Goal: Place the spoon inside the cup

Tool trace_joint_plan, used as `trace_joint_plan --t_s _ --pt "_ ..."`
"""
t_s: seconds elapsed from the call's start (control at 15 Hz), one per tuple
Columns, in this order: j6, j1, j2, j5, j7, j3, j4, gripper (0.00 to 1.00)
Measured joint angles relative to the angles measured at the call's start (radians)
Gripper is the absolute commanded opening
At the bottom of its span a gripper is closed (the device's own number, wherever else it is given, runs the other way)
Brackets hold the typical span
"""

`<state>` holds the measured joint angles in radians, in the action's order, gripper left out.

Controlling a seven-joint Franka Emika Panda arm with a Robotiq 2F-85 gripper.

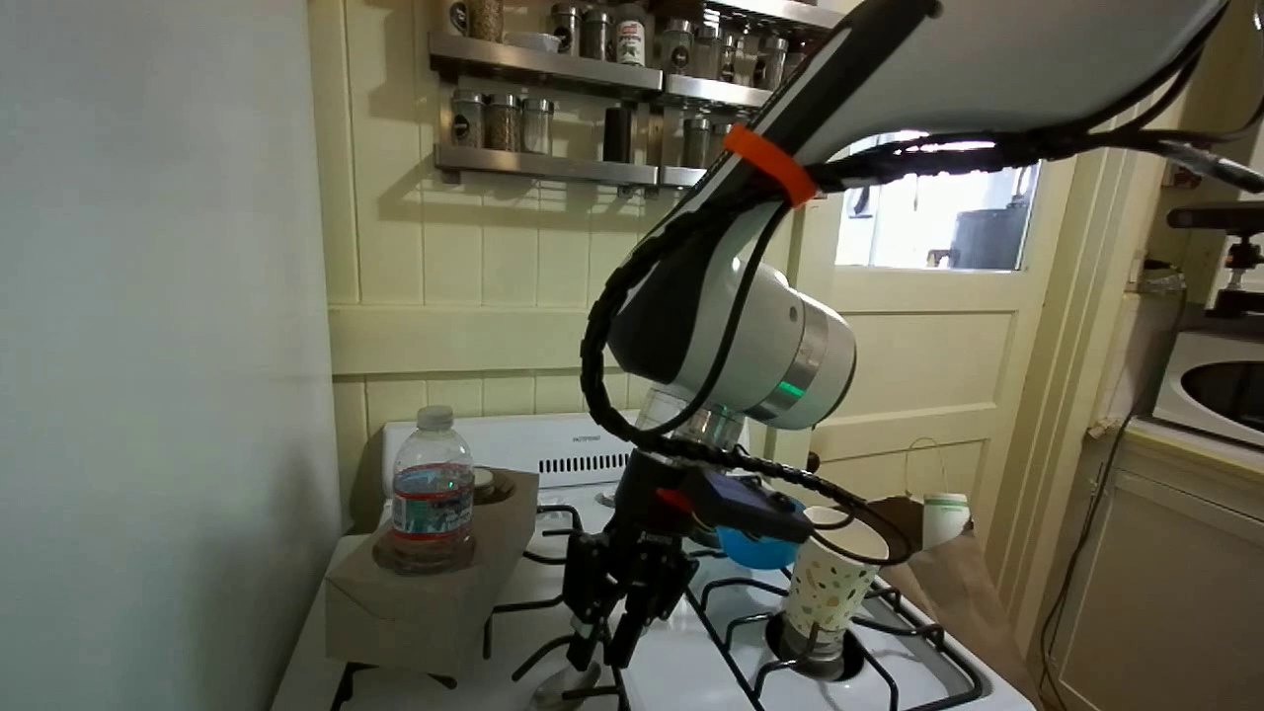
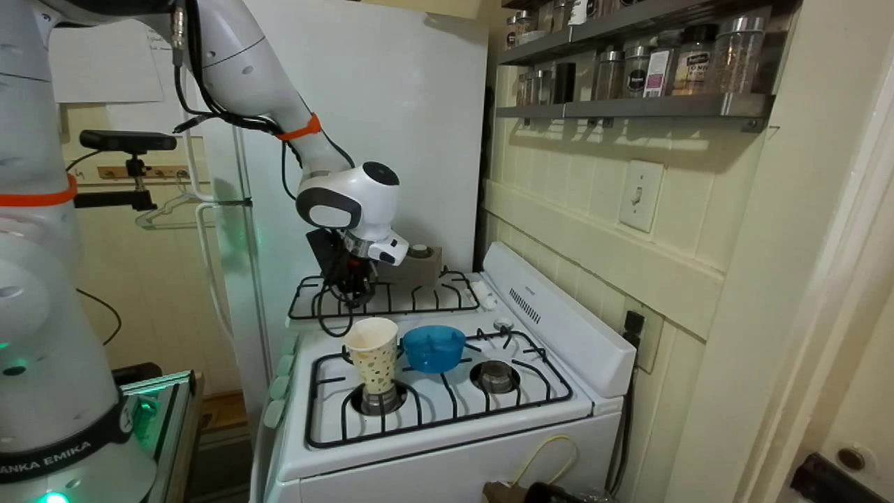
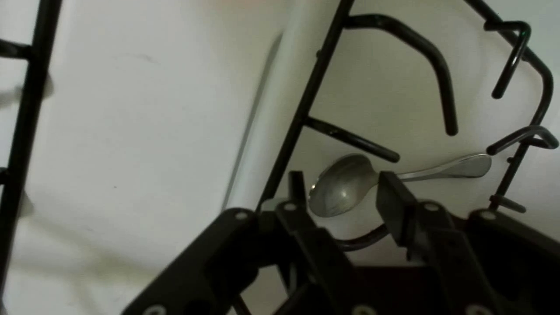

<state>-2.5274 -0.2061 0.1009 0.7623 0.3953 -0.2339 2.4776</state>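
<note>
The metal spoon [image 3: 343, 188] lies on the white stove top inside a black burner grate in the wrist view, its handle pointing right. Part of it shows at the bottom of an exterior view [image 1: 566, 683]. My gripper [image 3: 342, 181] is open and empty. Its fingertips appear above the spoon, one past the bowl's end and one over the neck. It points down in an exterior view [image 1: 604, 647]. The tall cream cup with a speckled pattern [image 1: 832, 583] stands upright over a burner on the other grate. It also shows in an exterior view [image 2: 374, 353].
A blue bowl [image 2: 434, 349] stands beside the cup. A water bottle [image 1: 433, 504] stands on a cardboard box [image 1: 415, 612] near the gripper. Black grate bars [image 3: 350, 138] surround the spoon. The stove's back panel [image 2: 559, 314] borders the wall.
</note>
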Motion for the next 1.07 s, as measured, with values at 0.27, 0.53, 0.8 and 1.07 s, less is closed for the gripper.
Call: trace_joint_plan --t_s 0.27,0.53,0.8,1.07 --pt "-0.001 0.000 0.014 -0.001 -0.010 0.000 -0.007 0.29" --pt "-0.001 0.000 0.035 -0.004 -0.024 0.000 -0.020 0.41" --pt "-0.001 0.000 0.050 -0.006 -0.036 0.000 -0.029 0.34" --pt "-0.006 0.000 0.060 -0.007 -0.046 0.000 -0.036 0.42"
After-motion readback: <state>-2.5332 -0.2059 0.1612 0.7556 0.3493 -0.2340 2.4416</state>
